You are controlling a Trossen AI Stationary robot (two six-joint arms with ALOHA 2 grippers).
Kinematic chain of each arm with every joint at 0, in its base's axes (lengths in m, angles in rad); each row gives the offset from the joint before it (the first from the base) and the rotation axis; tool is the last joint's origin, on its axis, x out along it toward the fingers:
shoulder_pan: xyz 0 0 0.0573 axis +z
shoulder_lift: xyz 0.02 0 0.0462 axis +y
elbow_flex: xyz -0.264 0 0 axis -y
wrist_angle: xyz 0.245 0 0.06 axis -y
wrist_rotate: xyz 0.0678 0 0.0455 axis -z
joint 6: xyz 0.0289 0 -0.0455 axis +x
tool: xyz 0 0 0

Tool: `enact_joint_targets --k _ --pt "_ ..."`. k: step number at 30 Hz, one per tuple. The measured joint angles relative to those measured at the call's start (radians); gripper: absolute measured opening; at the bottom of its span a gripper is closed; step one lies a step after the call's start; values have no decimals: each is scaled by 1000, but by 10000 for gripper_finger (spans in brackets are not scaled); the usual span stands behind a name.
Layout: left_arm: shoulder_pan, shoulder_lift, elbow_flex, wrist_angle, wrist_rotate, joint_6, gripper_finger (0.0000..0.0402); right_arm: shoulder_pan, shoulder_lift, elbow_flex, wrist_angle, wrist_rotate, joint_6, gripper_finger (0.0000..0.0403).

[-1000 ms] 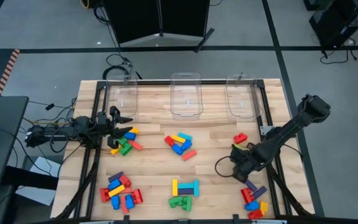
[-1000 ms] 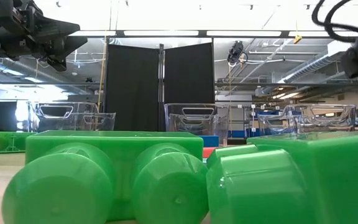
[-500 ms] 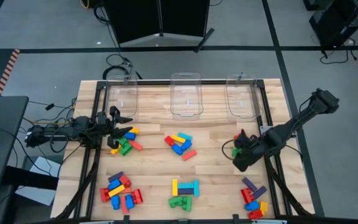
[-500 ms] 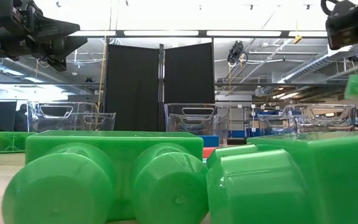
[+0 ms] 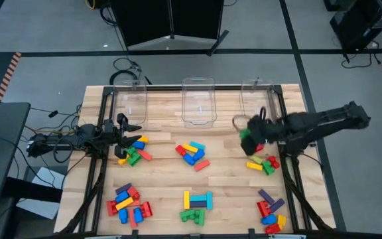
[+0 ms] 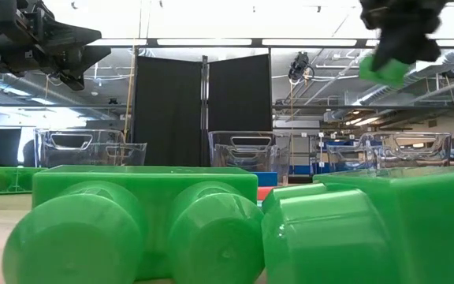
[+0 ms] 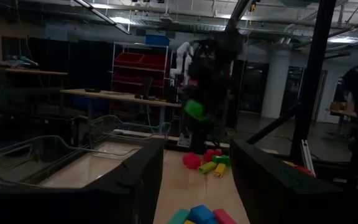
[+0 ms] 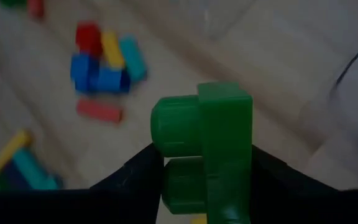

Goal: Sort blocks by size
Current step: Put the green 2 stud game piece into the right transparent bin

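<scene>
My right gripper (image 5: 249, 137) hangs high over the table's right part, in front of the right clear bin (image 5: 257, 106), shut on a chunky green block (image 5: 245, 141). The low view shows that block (image 6: 385, 67) well above the table. Below it a small group of red, yellow and green blocks (image 5: 264, 163) lies on the wood. My left gripper (image 5: 122, 130) rests open at the table's left side over a pile of blocks (image 5: 132, 151), with nothing between its fingers (image 7: 135, 186). My right gripper pinches the green block (image 8: 219, 149) between its two fingers. One finger (image 8: 138, 171) is on the studded side and the other (image 8: 272, 168) on the opposite face. The fingers slant down from the table's right. The block is lifted clear, its studs pointing sideways.
Three clear bins stand along the far edge: left (image 5: 131, 103), middle (image 5: 199, 103) and right. More block piles lie at the centre (image 5: 192, 154), near left (image 5: 128, 204), near centre (image 5: 196, 206) and near right (image 5: 270, 214). Green blocks (image 6: 140, 229) fill the low view's foreground.
My right gripper has risen from the small group at the table's right with the green block and swung toward the far edge and the right bin, turning as it went. The block is now lifted high and clear. The red, yellow and green group that the arm hid now shows.
</scene>
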Motion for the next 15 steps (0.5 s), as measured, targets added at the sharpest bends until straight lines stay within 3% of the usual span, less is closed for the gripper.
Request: enact_joint_targets --k 8,15 --pt "0 0 0 0 0 0 193 -455 32 60 13 -64 -333 182" --pt "0 0 0 0 0 0 193 -805 150 60 26 -175 -501 185"
